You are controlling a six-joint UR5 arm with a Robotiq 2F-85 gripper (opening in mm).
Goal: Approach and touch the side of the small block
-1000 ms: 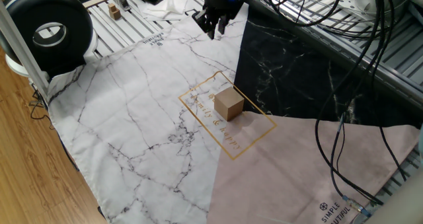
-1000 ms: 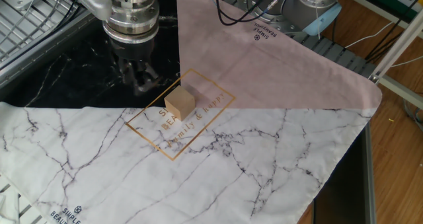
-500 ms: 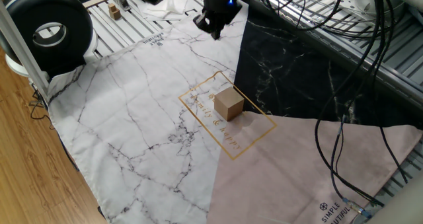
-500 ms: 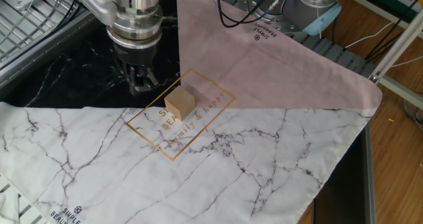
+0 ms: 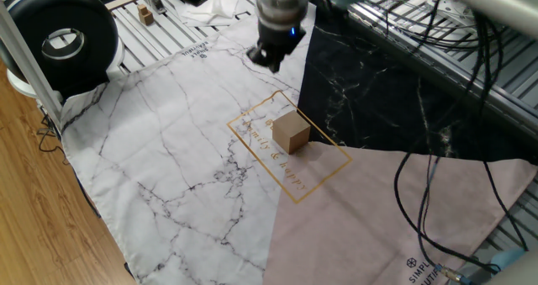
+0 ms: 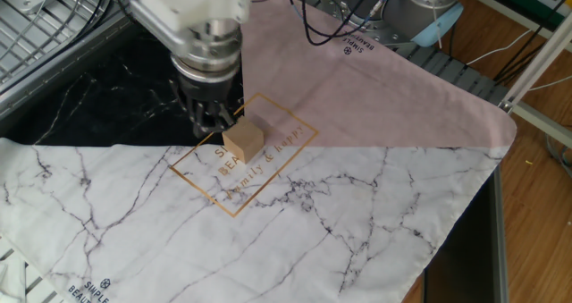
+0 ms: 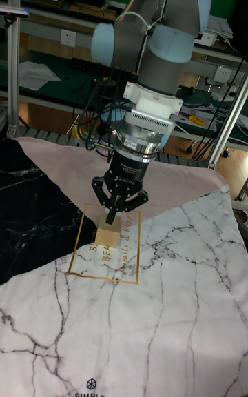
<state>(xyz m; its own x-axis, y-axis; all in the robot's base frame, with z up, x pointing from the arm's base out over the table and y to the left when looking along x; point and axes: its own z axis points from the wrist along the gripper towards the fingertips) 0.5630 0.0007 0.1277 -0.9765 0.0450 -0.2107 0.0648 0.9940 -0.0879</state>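
Observation:
The small block (image 5: 291,134) is a plain light-brown wooden cube that rests inside the gold-printed rectangle on the cloth, also visible in the other fixed view (image 6: 243,140) and the tall view (image 7: 107,230). My gripper (image 6: 213,124) points straight down well above the block. In the tall view my gripper (image 7: 113,215) seems to have its tips close over the block's top edge, but they do not touch it. The fingers look pressed together with nothing between them. In the one fixed view my gripper (image 5: 269,56) is blurred.
A patchwork cloth (image 5: 168,150) of white marble, black marble and pink covers the table. A black round device (image 5: 63,34) and a tiny tan wooden piece (image 5: 145,14) stand at the back left. Cables (image 5: 437,159) hang at the right.
The gripper has moved toward the block and lower, from over the black cloth to near the cube, still well above it. The block has not moved.

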